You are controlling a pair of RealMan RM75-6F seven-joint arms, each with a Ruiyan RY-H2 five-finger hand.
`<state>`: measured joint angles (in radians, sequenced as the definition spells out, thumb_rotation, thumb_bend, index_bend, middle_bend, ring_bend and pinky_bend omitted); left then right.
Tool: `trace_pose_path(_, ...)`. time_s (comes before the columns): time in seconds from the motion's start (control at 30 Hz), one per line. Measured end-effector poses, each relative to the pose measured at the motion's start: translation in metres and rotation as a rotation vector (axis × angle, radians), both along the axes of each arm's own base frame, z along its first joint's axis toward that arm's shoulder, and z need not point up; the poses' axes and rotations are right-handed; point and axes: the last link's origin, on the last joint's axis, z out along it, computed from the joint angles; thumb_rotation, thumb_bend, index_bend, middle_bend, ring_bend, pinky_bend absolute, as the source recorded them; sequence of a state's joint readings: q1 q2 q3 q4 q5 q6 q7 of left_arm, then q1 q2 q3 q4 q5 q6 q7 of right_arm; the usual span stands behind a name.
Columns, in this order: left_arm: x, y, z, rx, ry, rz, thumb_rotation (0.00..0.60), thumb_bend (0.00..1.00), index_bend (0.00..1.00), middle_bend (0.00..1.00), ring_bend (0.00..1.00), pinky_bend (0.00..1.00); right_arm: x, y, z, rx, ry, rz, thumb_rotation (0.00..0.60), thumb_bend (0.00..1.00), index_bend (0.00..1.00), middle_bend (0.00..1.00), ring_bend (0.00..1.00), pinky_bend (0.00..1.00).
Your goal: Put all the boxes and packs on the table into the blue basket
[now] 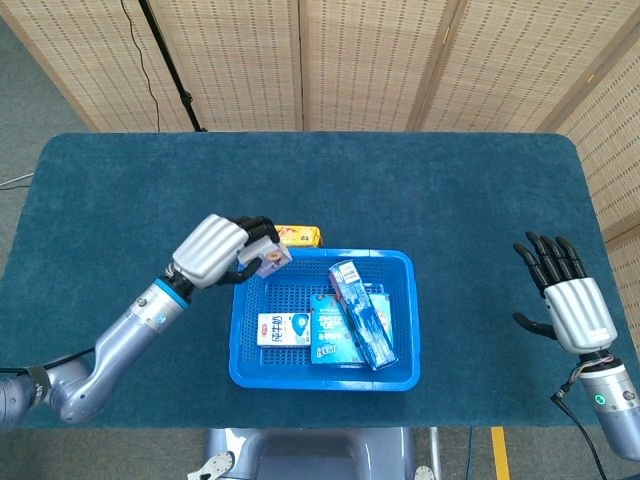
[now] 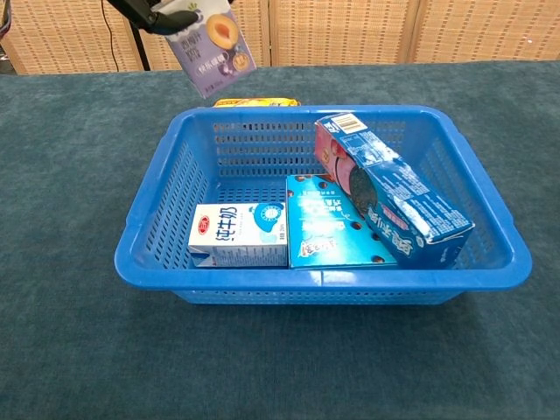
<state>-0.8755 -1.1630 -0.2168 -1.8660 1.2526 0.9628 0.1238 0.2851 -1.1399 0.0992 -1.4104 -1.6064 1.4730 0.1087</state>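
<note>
Left hand (image 1: 212, 251) is gripping a small purple drink carton (image 2: 215, 48) by its top end, fingers curled around it, carton hanging tilted in the air over the far-left corner of the blue basket (image 1: 243, 372). Carton is looking light and stiff — a rigid little box with a glossy skin, likely a bit slippery, so clamping across the flat faces near the top seems right; squeezing hard could dent it. Right hand (image 1: 566, 296) is hovering far right over the desk (image 1: 120, 190), fingers spread, holding nothing.

Head view is showing both hands and the yellow snack pack (image 1: 299, 236) lying just behind the basket's back rim — still outside it. Chest view is cutting off most of the left hand and missing the right one, but is giving the carton's print and the basket's contents clearly: milk carton (image 2: 236, 234), teal box (image 2: 331, 232), long blue cookie box (image 2: 389, 191) leaning across.
</note>
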Motion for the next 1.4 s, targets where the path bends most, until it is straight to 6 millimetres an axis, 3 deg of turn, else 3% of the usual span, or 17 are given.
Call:
trace_pose_path(0.23, 0.014, -0.037, -0.034, -0.115, 0.094, -0.148, 0.6, 0.51, 0.41, 0.35, 0.41, 0.58, -0.001, 0.0, 0.001, -0.003, -0.003, -0.003, 0.6, 0.0, 0.0, 0.0, 0.0, 0.0)
trace_pose_path(0.53, 0.018, -0.049, -0.067, -0.169, 0.158, -0.192, 0.6, 0.49, 0.41, 0.35, 0.4, 0.58, -0.002, 0.0, 0.004, -0.007, -0.008, -0.005, 0.6, 0.0, 0.0, 0.0, 0.0, 0.0)
trace_pose_path(0.63, 0.017, -0.053, -0.074, -0.193, 0.165, -0.195, 0.6, 0.45, 0.34, 0.31, 0.33, 0.56, -0.002, -0.001, 0.004, -0.007, -0.007, -0.007, 0.6, 0.0, 0.0, 0.0, 0.0, 0.0)
trace_pose_path(0.7, 0.016, -0.055, -0.076, -0.207, 0.169, -0.197, 0.6, 0.32, 0.15, 0.12, 0.13, 0.41, -0.002, -0.001, 0.004, -0.006, -0.007, -0.007, 0.6, 0.0, 0.0, 0.0, 0.0, 0.0)
trace_pose_path(0.8, 0.014, -0.058, -0.078, -0.248, 0.172, -0.192, 0.6, 0.05, 0.0, 0.0, 0.0, 0.07, -0.002, -0.001, 0.003, -0.004, -0.005, -0.005, 0.6, 0.0, 0.0, 0.0, 0.0, 0.0)
trace_pose_path(0.87, 0.012, -0.059, -0.078, -0.278, 0.178, -0.186, 0.6, 0.0, 0.0, 0.0, 0.0, 0.0, -0.002, -0.001, 0.003, -0.005, -0.004, -0.006, 0.6, 0.0, 0.0, 0.0, 0.0, 0.0)
trace_pose_path(1.1, 0.009, -0.048, -0.058, -0.24, 0.13, -0.148, 0.6, 0.0, 0.0, 0.0, 0.0, 0.0, -0.002, -0.001, 0.002, -0.002, -0.001, -0.009, 0.6, 0.0, 0.0, 0.0, 0.0, 0.0)
trace_pose_path(1.4, 0.001, 0.006, -0.012, -0.048, 0.037, 0.013, 0.6, 0.0, 0.0, 0.0, 0.0, 0.0, -0.002, 0.0, 0.003, -0.007, -0.006, -0.01, 0.6, 0.0, 0.0, 0.0, 0.0, 0.0)
